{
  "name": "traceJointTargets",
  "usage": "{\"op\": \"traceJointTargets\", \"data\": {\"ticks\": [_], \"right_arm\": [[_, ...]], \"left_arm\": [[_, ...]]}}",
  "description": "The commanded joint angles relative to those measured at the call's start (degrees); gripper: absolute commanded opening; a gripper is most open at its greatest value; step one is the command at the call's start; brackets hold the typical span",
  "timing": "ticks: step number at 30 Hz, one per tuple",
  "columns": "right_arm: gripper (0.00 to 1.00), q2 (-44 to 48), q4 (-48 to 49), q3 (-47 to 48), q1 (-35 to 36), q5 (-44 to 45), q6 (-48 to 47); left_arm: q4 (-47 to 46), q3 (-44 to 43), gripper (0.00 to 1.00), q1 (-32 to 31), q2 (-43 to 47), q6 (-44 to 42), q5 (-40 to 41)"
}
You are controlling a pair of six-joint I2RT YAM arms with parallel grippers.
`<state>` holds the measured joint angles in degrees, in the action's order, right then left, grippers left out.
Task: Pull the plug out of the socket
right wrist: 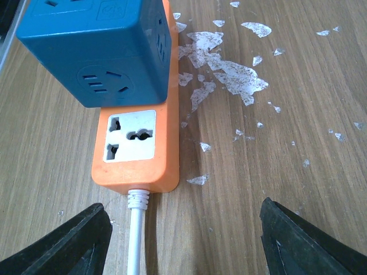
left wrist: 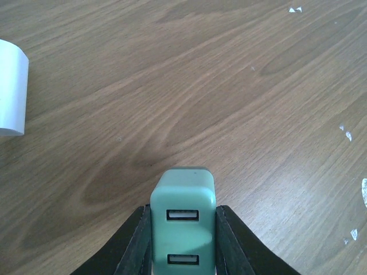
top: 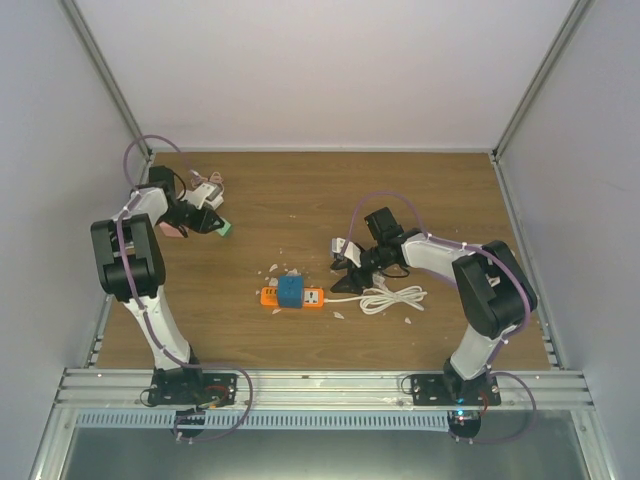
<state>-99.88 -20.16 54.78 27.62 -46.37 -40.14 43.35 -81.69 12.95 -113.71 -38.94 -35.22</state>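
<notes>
An orange power strip (top: 313, 298) lies mid-table with a blue cube adapter (top: 291, 291) plugged into it. In the right wrist view the strip (right wrist: 166, 114) shows one free white socket below the blue cube (right wrist: 94, 46), and its white cable (right wrist: 136, 240) runs toward me. My right gripper (top: 345, 272) is open and empty just right of the strip, with the jaws (right wrist: 183, 235) wide apart on either side of the cable end. My left gripper (top: 215, 224) is at the far left, shut on a mint-green USB charger plug (left wrist: 183, 215) held above the wood.
The strip's white cable (top: 392, 298) lies coiled to the right of it. White flecks (right wrist: 229, 69) are scattered on the wood around the strip. A white rounded object (left wrist: 11, 89) lies at the left edge of the left wrist view. Enclosure walls stand on the left, right and far sides.
</notes>
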Motion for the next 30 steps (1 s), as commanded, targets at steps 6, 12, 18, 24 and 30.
{"op": "traceJointTargets", "data": {"ticks": [6, 12, 18, 24, 30], "right_arm": [[0.73, -0.85, -0.70, 1.17, -0.37, -0.74, 0.26], [0.73, -0.76, -0.71, 1.00, -0.35, -0.76, 0.24], [0.73, 0.78, 0.57, 0.08, -0.37, -2.03, 0.66], [0.73, 3.59, 4.03, -2.02, -0.28, -5.60, 2.56], [0.76, 7.10, 11.76, -7.38, 0.67, -9.19, 6.45]], "left_arm": [[-2.06, -1.62, 0.45, 1.34, -2.43, 1.37, -1.29], [-3.21, -2.42, 0.60, 1.90, -0.59, 2.23, 0.13], [-3.23, -0.52, 0.65, 1.80, 4.84, 0.39, -1.60], [-3.21, 5.79, 0.75, 1.08, 13.51, -3.16, -4.98], [-0.44, 12.23, 0.99, -2.48, 23.16, -8.59, -10.54]]}}
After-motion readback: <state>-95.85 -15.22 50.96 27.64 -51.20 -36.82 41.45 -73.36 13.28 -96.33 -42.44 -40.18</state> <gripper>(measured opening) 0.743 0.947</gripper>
